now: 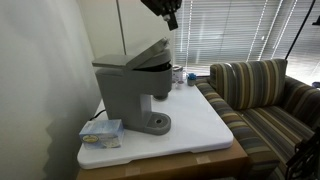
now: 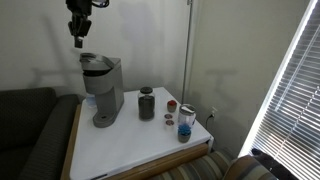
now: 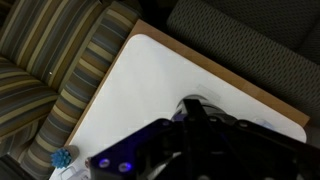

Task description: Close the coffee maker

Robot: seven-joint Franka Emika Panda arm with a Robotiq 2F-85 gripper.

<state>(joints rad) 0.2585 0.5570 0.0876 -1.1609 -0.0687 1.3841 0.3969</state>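
The grey coffee maker point(image 1: 128, 88) stands on the white table top point(image 1: 195, 120). Its hinged lid point(image 1: 142, 54) is tilted up at the front, with a dark gap over the brew head. It also shows in an exterior view point(image 2: 103, 88). My gripper point(image 1: 169, 14) hangs in the air above the lid, a little toward its raised front, not touching it; it also shows from the other side point(image 2: 78, 36). Its fingers look pressed together and hold nothing. In the wrist view the gripper point(image 3: 193, 102) is a dark mass over the table and hides the machine.
A small blue-white box point(image 1: 102, 133) lies at the table's front corner beside the machine. A dark canister point(image 2: 146, 103), a small blue potted plant and small jars stand beside it. A striped couch point(image 1: 262, 95) and a dark couch point(image 2: 30, 120) flank the table.
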